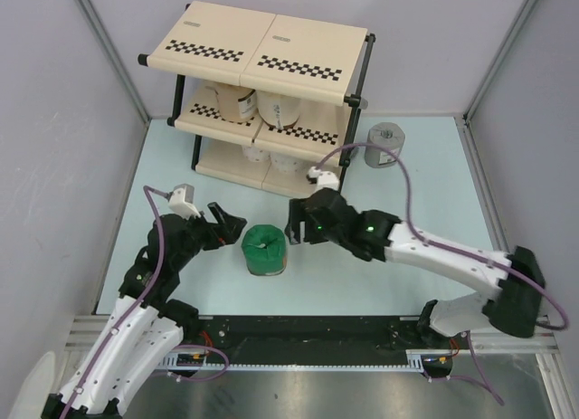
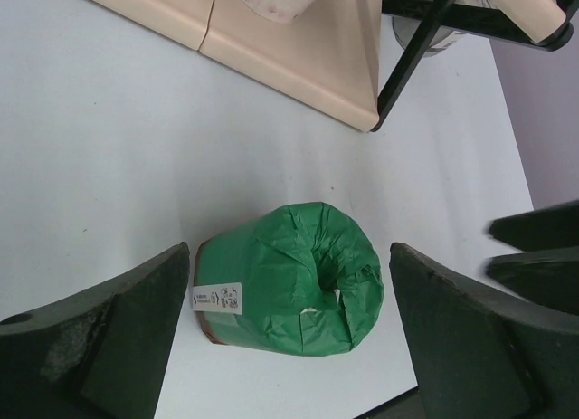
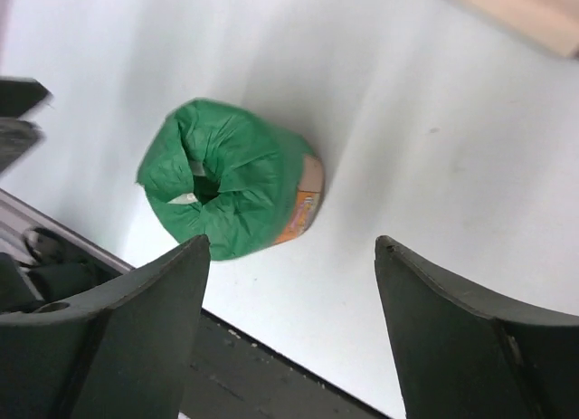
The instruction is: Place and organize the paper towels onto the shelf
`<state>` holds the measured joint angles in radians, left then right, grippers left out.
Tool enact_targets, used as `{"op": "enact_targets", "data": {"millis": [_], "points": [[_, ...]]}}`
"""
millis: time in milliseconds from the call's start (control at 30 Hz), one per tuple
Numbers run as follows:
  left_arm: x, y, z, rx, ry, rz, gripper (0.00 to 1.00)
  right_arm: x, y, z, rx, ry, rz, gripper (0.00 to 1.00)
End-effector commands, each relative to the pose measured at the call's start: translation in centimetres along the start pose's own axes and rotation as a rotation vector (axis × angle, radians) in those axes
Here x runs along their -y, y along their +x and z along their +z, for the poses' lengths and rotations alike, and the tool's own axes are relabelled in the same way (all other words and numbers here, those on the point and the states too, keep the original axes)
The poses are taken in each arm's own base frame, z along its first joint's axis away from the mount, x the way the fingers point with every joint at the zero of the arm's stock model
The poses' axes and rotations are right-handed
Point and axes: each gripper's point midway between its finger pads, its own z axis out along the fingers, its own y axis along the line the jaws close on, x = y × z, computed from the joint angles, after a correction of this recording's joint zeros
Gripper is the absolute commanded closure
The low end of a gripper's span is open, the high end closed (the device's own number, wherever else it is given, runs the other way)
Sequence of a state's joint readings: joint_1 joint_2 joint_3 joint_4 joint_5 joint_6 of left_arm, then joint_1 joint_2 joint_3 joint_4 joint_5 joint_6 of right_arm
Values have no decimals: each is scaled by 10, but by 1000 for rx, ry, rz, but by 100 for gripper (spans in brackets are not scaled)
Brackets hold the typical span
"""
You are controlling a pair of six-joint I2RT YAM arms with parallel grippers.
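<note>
Green-wrapped roll stands on end on the tabletop, lower centre of the overhead view, between both arms. Left fingers and right fingers gape wide, empty. The left pair frames it better: advance, then close gently across the soft sides.

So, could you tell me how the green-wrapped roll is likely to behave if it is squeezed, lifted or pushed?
The green-wrapped roll probably gives under a squeeze: its wrap is crumpled and tucked into the centre hole. It is likely light for its bulk, being rolled paper. Standing on end on the table, it should slide rather than roll if pushed.
</note>
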<state>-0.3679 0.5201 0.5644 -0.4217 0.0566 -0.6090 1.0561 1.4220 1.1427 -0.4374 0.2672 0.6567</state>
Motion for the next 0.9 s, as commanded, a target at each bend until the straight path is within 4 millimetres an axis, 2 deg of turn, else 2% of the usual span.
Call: {"op": "enact_targets", "data": {"millis": [0, 67, 100, 167, 233, 300, 333, 367, 433, 467, 500, 533, 567, 633, 667, 733, 767, 833, 867], "points": [[6, -10, -2, 23, 18, 19, 4, 60, -35, -58, 147, 139, 125, 22], [4, -8, -2, 21, 11, 23, 4, 84, -34, -68, 157, 171, 187, 22], [3, -7, -2, 22, 8, 23, 4, 103, -43, -79, 195, 200, 237, 22], [2, -6, -2, 20, 9, 23, 4, 126, -44, -85, 207, 243, 281, 22], [2, -5, -1, 15, 8, 22, 3, 157, -56, -92, 239, 295, 347, 22], [3, -5, -2, 13, 11, 22, 4, 179, -69, -93, 269, 330, 378, 22], [3, -5, -3, 14, 12, 22, 4, 199, -78, -94, 289, 354, 430, 22], [3, -5, -3, 17, 14, 20, 4, 206, -90, -93, 324, 345, 449, 22], [4, -6, -4, 18, 17, 17, 4, 222, -102, -84, 332, 331, 499, 22], [5, -5, -4, 17, 22, 16, 4, 241, -117, -86, 392, 348, 536, 22], [4, -5, -4, 15, 19, 16, 4, 251, -124, -85, 411, 359, 553, 22], [5, -6, -5, 16, 21, 16, 4, 262, -125, -75, 402, 372, 580, 22], [5, -6, -5, 16, 21, 16, 4, 276, -138, -75, 447, 379, 605, 22], [5, -5, -5, 15, 22, 16, 4, 287, -152, -68, 470, 377, 628, 23], [5, -5, -4, 11, 23, 16, 4, 301, -155, -54, 462, 394, 643, 23], [5, -5, -4, 9, 22, 17, 4, 307, -173, -47, 487, 392, 640, 23], [5, -5, -3, 8, 19, 18, 4, 316, -175, -30, 472, 395, 640, 23], [5, -5, -3, 9, 18, 18, 4, 323, -184, -17, 476, 384, 641, 23], [4, -5, -3, 8, 16, 20, 4, 323, -200, -15, 512, 365, 629, 23]]}}
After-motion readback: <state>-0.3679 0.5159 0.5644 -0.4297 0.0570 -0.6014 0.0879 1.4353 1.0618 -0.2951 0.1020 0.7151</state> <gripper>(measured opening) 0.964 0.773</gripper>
